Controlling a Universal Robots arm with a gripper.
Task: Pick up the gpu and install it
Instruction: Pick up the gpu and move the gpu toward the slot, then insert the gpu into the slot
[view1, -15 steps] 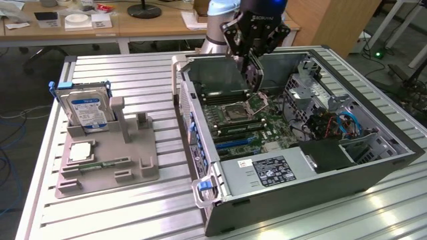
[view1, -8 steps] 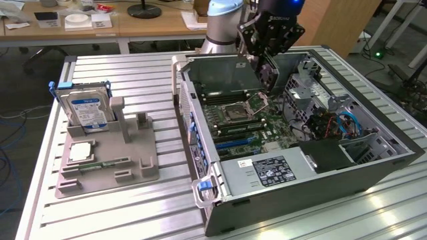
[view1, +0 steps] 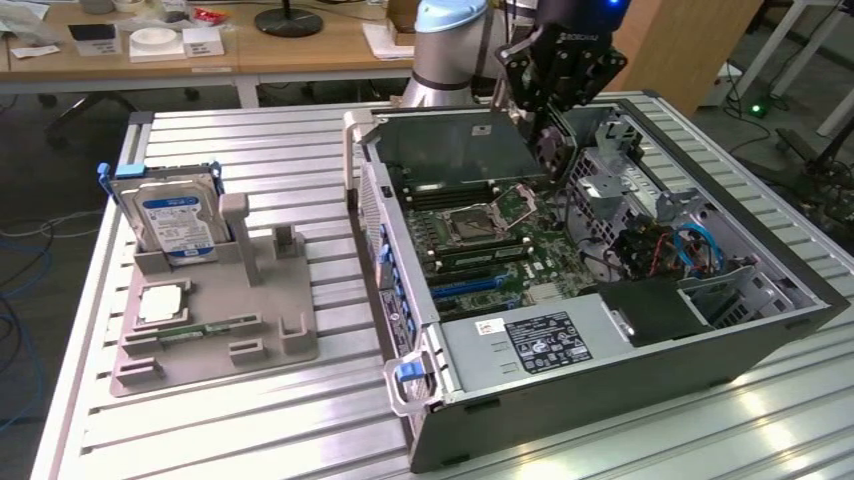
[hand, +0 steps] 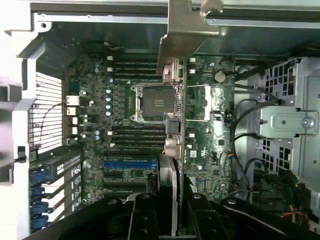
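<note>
Currently the tool (view1: 549, 108) is hanging over the far part of the open case (view1: 747, 330), its fingers partly closed and clamping the gpu (view1: 550, 152) by its upper edge. The gpu is hanging upright below the tool, clear of the board (view1: 494, 250) and above the area just right of the socket (view1: 501, 212) in the exterior view. In the wrist view the tool (hand: 172, 206) is gripping the gpu (hand: 169, 175) from both sides; the card is showing edge-on, running away from the fingers across the board (hand: 125, 125), beside the socket (hand: 152, 102), with its silvery bracket (hand: 187, 30) reaching the case wall. A blue slot (hand: 127, 163) is lying on the board just beside the card's held end. The case is sitting on the worktop (view1: 267, 430) with its side open upward, and a labelled power supply (view1: 534, 345) is occupying its near end. Well apart, on the exterior view's left, a grey holder (view1: 267, 320) is carrying a hard drive (view1: 174, 220) standing upright and a memory stick (view1: 207, 328) lying flat.
</note>
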